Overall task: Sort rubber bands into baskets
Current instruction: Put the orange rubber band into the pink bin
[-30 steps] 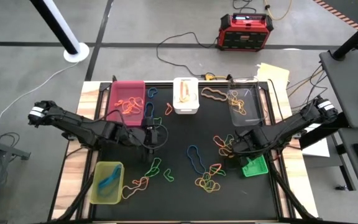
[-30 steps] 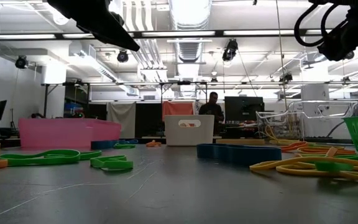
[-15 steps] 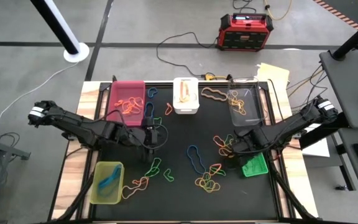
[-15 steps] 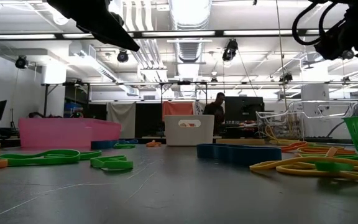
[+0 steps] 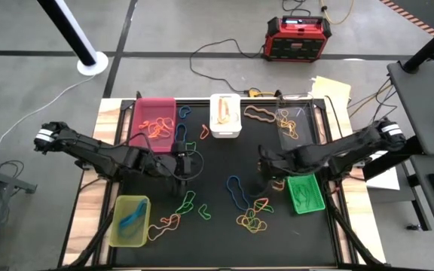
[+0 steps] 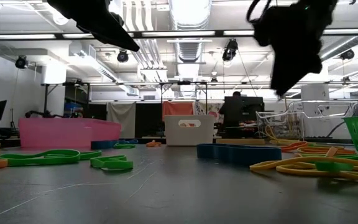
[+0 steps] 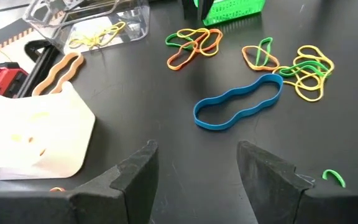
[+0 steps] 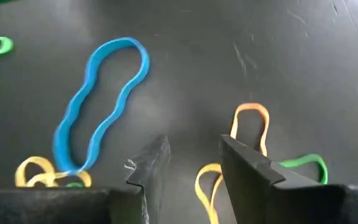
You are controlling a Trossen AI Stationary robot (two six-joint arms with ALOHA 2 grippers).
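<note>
Rubber bands lie loose on the black table: a blue one [image 5: 236,190], a yellow-orange cluster [image 5: 253,216], green ones [image 5: 189,202]. My right gripper [image 5: 263,175] hangs open over the table's middle, clear of the mat, above the blue band [image 8: 98,106] and an orange band [image 8: 252,121]. The green basket [image 5: 305,193] to its right holds a green band. My left gripper [image 5: 189,167] waits open left of centre, and the blue band [image 7: 238,107] lies beyond its fingers. Also on the table are the pink basket [image 5: 154,118], white basket [image 5: 225,115], clear basket [image 5: 296,128] and yellow-green basket [image 5: 129,220].
A tan band [image 5: 259,114] lies at the far edge between the white and clear baskets. A red-and-black power box [image 5: 297,38] with cables sits on the floor beyond the table. A person stands far back in the room [image 6: 234,112].
My right gripper has swung from over the green basket toward the table's left, to the middle of the mat, and has tipped and rolled as it went. The green basket now shows whole, with a green band in it.
</note>
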